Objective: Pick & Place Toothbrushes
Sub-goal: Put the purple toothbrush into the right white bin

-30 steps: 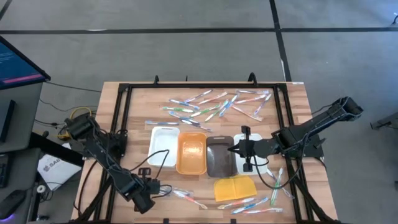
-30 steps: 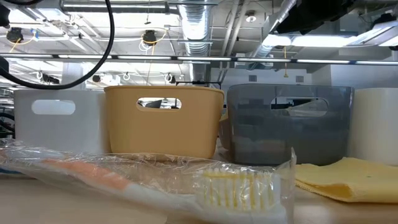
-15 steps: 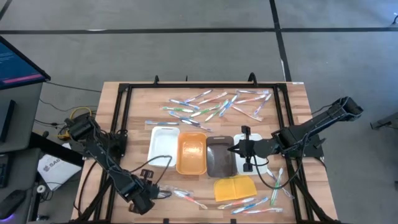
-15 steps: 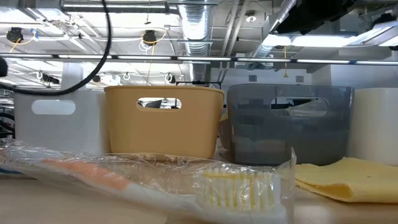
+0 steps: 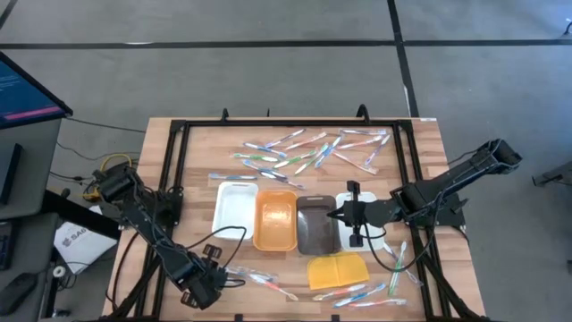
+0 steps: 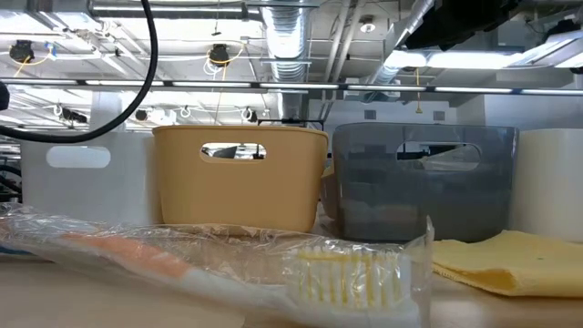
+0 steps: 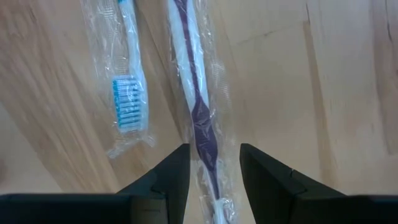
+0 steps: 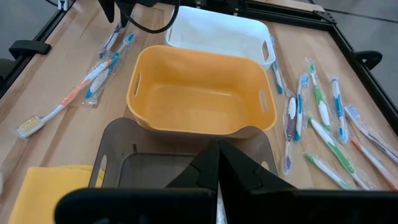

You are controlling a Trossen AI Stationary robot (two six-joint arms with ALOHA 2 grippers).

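Left tool [image 7: 212, 163] low over bench [image 5: 420, 143] near white tray [image 5: 234, 207], fingers partly spread astride wrapped purple toothbrush [image 7: 198, 118], not gripping; blue-bristled toothbrush [image 7: 127, 93] just beside. Right tool [image 8: 217, 163] shut, empty, above grey tray [image 5: 317, 225].

Even, bright overhead light — ceiling strip lamps [image 6: 474, 59] glare white above the grey tray [image 6: 424, 182]. Shadows on the surface [image 5: 206, 152] stay soft. The nearest wrapped toothbrush [image 6: 346, 273] blurs — its plastic glints.
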